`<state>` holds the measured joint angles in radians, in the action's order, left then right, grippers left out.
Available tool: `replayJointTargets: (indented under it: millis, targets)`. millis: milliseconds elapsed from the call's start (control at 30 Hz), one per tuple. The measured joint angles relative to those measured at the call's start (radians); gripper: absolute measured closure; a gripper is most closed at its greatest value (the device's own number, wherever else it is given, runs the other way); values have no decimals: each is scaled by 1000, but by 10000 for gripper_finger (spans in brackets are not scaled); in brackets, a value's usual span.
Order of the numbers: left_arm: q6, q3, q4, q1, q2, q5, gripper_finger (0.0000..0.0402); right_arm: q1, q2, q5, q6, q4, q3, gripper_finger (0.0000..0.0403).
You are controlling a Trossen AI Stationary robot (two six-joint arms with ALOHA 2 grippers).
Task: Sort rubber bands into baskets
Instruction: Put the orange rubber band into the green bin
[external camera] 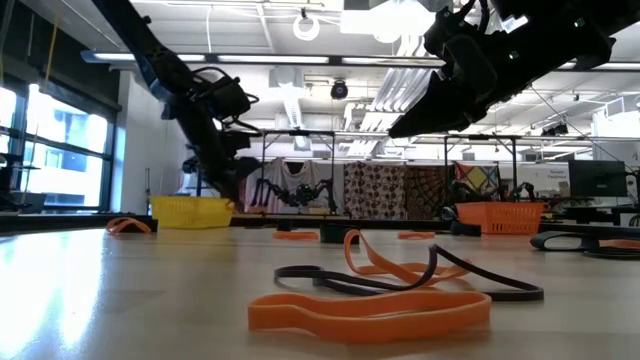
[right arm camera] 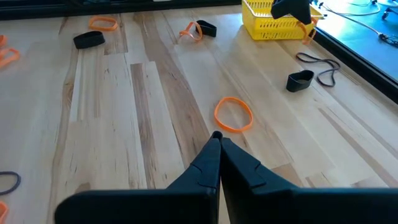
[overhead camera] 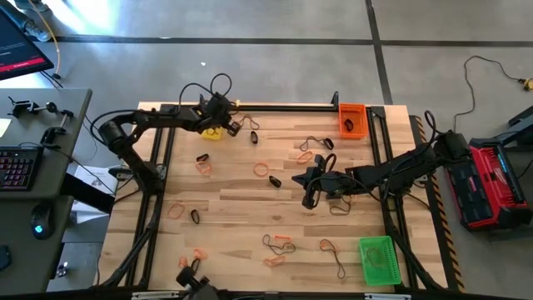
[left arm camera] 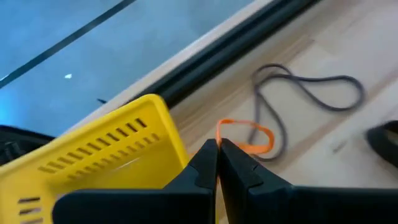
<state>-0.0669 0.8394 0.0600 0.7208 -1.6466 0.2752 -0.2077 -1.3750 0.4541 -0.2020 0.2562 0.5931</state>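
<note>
Hovering just beside the yellow plastic mesh basket (overhead camera: 213, 132), the left gripper (overhead camera: 231, 127) had fingers pressed together, seemingly empty; thin rubber bands (overhead camera: 261, 169) lay scattered about, a dark one close to it. The right gripper (overhead camera: 309, 197), likewise pinched, probably needed opening over one.

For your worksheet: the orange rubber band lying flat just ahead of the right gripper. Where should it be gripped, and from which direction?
Judging by its pose, the orange rubber band lies flat as an open loop, clear of its neighbours. The right gripper, fingers now shut, should probably open, descend from straight above and pinch one strand of the nearest arc, one finger inside the loop.
</note>
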Motion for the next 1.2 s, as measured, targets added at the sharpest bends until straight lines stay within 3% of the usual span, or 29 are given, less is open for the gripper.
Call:
replayJointTargets:
  millis: [467, 600, 767, 1033, 1200]
  targets:
    - [27, 0, -65, 44, 0, -4, 401, 0, 0, 0, 0, 0, 0, 402]
    - [43, 0, -80, 26, 35, -51, 401, 0, 0, 0, 6, -5, 0, 402]
    - [61, 0, -87, -37, 131, -89, 401, 0, 0, 0, 78, -15, 0, 402]
    - [107, 0, -84, -222, 234, -129, 401, 12, 0, -43, 22, 53, 0, 402]
    - [139, -14, -158, -315, 237, -242, 401, 11, 0, -39, 38, 108, 0, 390]
